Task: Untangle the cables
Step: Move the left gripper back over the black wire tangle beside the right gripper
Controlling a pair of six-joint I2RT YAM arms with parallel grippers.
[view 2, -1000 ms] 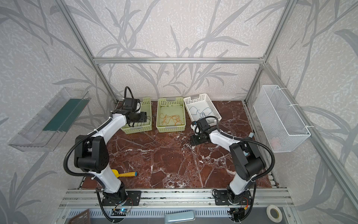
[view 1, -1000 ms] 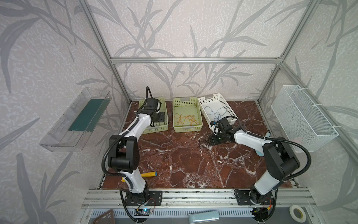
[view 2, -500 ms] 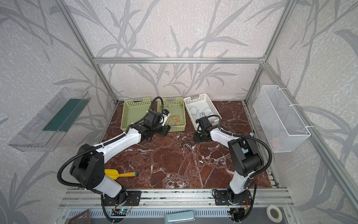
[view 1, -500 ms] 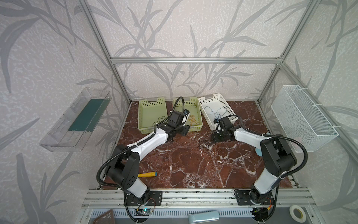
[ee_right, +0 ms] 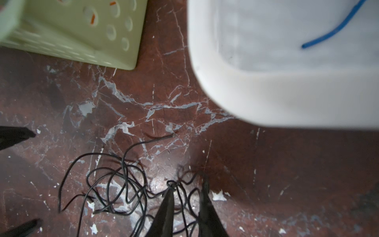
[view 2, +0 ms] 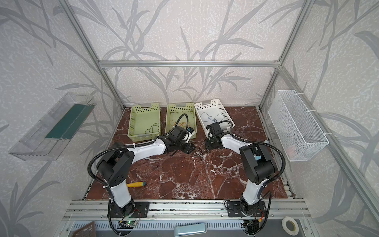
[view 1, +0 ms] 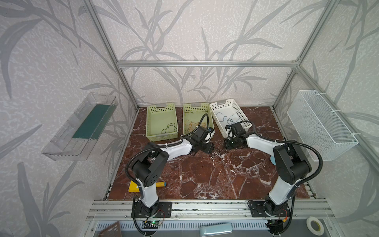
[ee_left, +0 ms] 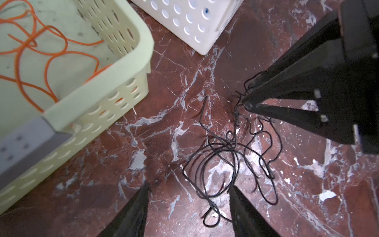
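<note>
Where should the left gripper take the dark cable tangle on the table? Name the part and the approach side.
Probably best: grip the stacked round loops of the dark cable tangle, on the side away from the right gripper, which sits at the opposite strands. Bring the left gripper straight down: the loops lie flat on the table, several overlapping there.

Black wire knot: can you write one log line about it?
stage: untangling not done | black cable tangle: on table | left gripper: open, beside the tangle | right gripper: jaws narrow around strands, grip unclear
</note>
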